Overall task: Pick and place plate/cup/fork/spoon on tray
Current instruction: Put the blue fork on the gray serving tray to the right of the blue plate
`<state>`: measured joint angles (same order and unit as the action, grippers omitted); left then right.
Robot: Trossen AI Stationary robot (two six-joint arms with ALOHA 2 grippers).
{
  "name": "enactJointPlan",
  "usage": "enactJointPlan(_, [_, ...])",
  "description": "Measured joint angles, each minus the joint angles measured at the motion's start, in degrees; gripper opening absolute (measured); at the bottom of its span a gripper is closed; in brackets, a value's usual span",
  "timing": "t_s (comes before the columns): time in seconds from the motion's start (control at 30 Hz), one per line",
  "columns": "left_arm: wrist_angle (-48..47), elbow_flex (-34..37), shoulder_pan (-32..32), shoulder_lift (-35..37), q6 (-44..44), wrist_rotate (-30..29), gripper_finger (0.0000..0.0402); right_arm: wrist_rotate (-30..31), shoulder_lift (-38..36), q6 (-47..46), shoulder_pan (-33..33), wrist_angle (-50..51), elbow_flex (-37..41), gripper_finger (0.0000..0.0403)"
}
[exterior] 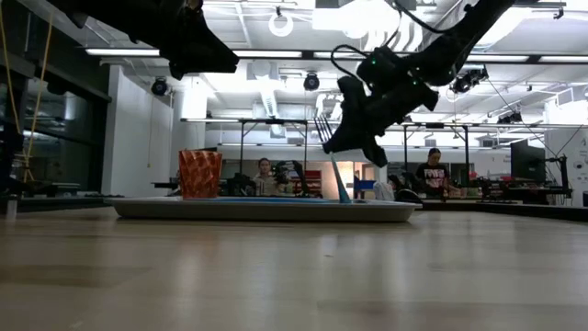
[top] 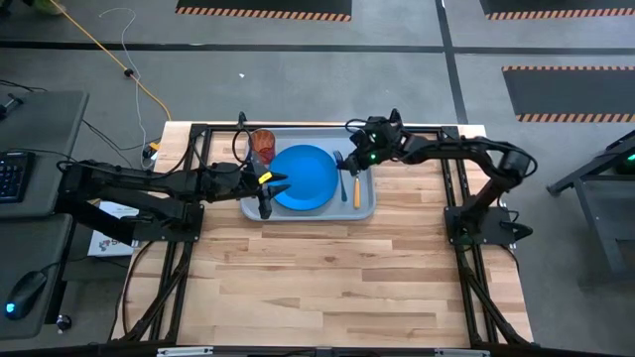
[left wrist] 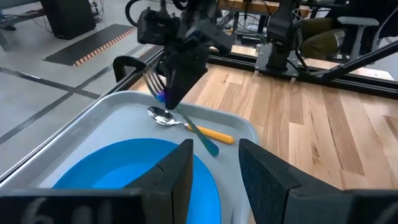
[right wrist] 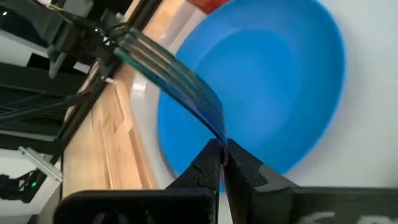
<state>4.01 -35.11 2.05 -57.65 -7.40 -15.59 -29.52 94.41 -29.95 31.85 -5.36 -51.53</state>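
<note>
The fork (exterior: 332,161) hangs in the air above the tray (top: 363,210), clamped in the right gripper (top: 359,157). In the low view it slants in the upper middle of the frame, tines up and to the left, the teal handle running down so that its tip comes close to the tray; whether it touches cannot be told. In the right wrist view the fingers (right wrist: 207,171) pinch tight on the neck of the fork (right wrist: 177,81), with the tines reaching toward the upper left of the frame over the plate (right wrist: 273,87).

In the high view the tray sits in the upper centre. The blue plate (top: 303,178) lies in its middle. The cup (top: 263,145) stands upright at the plate's upper left, in the tray's upper-left corner. The spoon (top: 356,186) lies flat on the tray just right of the plate, orange handle pointing to the lower edge of the frame; the left wrist view shows the spoon (left wrist: 189,124) with its silver bowl below the right gripper (left wrist: 177,93).

The left gripper (top: 275,184) is at the plate's left edge, over the tray's left side. Its fingers (left wrist: 180,171) stand parted with nothing between them, the plate (left wrist: 137,174) beneath them in the left wrist view
</note>
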Motion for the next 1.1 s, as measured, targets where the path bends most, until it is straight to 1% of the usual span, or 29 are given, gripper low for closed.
enactJointPlan(0.23, [0.1, 0.0, 0.0, 0.0, 0.0, 0.0, 0.0117, 3.2, 1.9, -0.7, 0.8, 0.0, -0.1, 0.0])
enactJointPlan(0.6, [0.1, 0.0, 0.0, 0.0, 0.0, 0.0, 0.0117, 11.7, 5.1, -3.7, 1.2, 0.4, -0.1, 0.0001])
enactJointPlan(0.87, [0.0, 0.0, 0.0, 0.0, 0.0, 0.0, 0.0117, 13.3, 6.6, -4.6, 1.1, 0.8, 0.0, 0.0001])
enactJointPlan(1.1, [0.0, 0.0, 0.0, 0.0, 0.0, 0.0, 0.0117, 19.6, 6.4, -6.9, 1.4, 0.6, 0.0, 0.0])
